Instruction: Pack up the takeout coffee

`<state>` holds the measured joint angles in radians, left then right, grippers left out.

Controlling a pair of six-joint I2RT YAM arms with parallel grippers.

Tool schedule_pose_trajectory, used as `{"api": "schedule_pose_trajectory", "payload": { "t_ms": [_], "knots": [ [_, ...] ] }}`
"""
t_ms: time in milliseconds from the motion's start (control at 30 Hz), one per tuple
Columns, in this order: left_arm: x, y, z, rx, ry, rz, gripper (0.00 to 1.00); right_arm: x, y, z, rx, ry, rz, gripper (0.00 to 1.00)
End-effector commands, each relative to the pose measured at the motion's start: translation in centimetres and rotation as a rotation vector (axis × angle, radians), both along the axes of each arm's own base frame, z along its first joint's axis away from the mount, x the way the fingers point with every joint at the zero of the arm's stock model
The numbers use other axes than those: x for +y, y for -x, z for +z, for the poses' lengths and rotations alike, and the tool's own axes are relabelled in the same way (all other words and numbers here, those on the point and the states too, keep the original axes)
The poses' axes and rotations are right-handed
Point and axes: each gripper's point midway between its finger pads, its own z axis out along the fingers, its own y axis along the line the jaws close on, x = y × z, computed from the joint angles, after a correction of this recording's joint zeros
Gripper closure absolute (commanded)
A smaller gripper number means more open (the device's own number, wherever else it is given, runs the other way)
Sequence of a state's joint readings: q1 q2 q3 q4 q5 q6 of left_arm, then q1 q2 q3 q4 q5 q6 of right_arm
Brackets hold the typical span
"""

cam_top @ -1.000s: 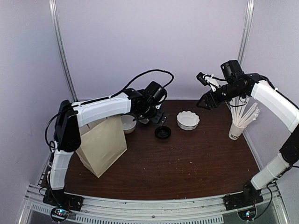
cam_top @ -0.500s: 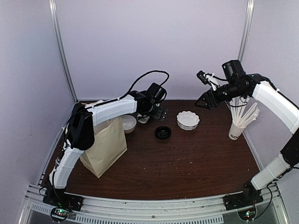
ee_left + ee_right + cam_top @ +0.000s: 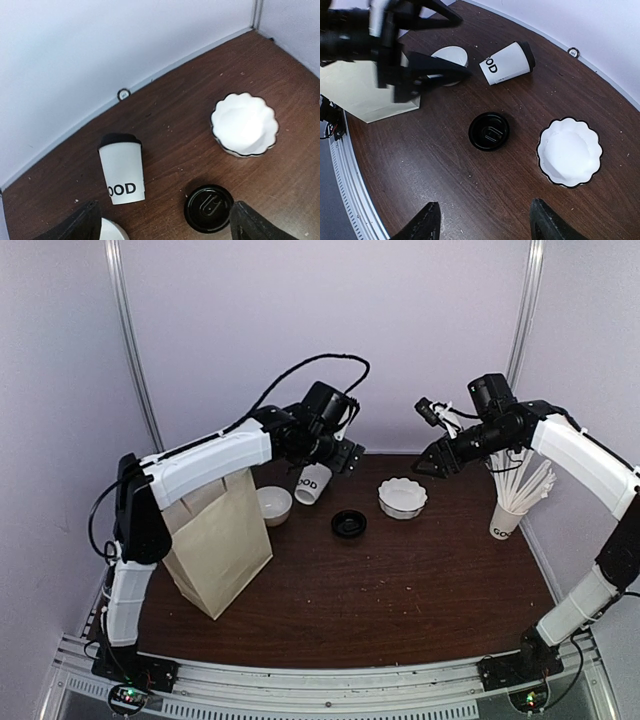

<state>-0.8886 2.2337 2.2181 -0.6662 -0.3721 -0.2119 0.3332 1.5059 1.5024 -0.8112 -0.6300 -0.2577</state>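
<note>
Nothing packed yet. Block-lettered small white paper cup (image 3: 122, 170) looks tipped over right of brown paper bag (image 3: 215, 540); round black plastic lid (image 3: 208, 207) lies loose farther right. Splayed, empty: left gripper (image 3: 162, 212), right gripper (image 3: 485, 210). Bagging remains.

The paper cup (image 3: 122, 172) looks matt, the black plastic lid (image 3: 208, 208) glossy, the table (image 3: 175, 102) wood-grained.

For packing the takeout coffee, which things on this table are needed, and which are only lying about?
Needed: lettered paper cup with its black lid on, brown paper bag.
Lying about: loose black lid, scalloped bowl, plain small bowl, cup of white sticks.
</note>
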Motion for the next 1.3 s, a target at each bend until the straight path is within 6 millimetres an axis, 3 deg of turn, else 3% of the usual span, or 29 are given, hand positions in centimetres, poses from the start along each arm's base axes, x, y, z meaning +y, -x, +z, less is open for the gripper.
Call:
{"api": "schedule_pose_trajectory", "payload": {
  "t_ms": [0,133,267,367,433,533,767,933,1267],
  "knots": [
    [-0.7,5.0,7.5,-0.075,0.031,-0.21,0.09,0.2,-0.3,-0.6,0.007,-0.005,0.005,0.36],
    [-1.1,11.3,7.0,0.017,-0.007,-0.375,0.2,-0.4,-0.6,-1.2,0.001,0.034,-0.015,0.36],
    [0.0,17.8,2.8,0.134,-0.149,-0.481,0.34,-1.6,-1.1,-0.9,-0.02,0.058,-0.055,0.37],
    [2.6,20.1,-1.5,0.265,-0.264,-0.443,0.58,-3.0,-1.9,-0.3,-0.023,0.026,-0.104,0.37],
    [4.4,21.0,-4.5,0.33,-0.313,-0.41,0.79,-4.0,-2.4,0.1,-0.026,0.014,-0.133,0.37],
    [6.6,21.2,-8.3,0.372,-0.387,-0.345,0.93,-4.4,-2.5,0.2,-0.026,0.009,-0.138,0.37],
    [10.9,18.6,-13.9,0.362,-0.488,-0.152,0.97,-4.0,-2.1,0.5,-0.016,-0.01,-0.122,0.37],
    [13.4,16.8,-16.1,0.384,-0.464,-0.072,0.97,-4.0,-1.6,0.6,-0.017,-0.014,-0.116,0.37],
    [15.2,15.4,-19.8,0.441,-0.483,-0.034,0.97,-4.0,-1.6,0.3,-0.012,-0.017,-0.111,0.37]
  ]
}}
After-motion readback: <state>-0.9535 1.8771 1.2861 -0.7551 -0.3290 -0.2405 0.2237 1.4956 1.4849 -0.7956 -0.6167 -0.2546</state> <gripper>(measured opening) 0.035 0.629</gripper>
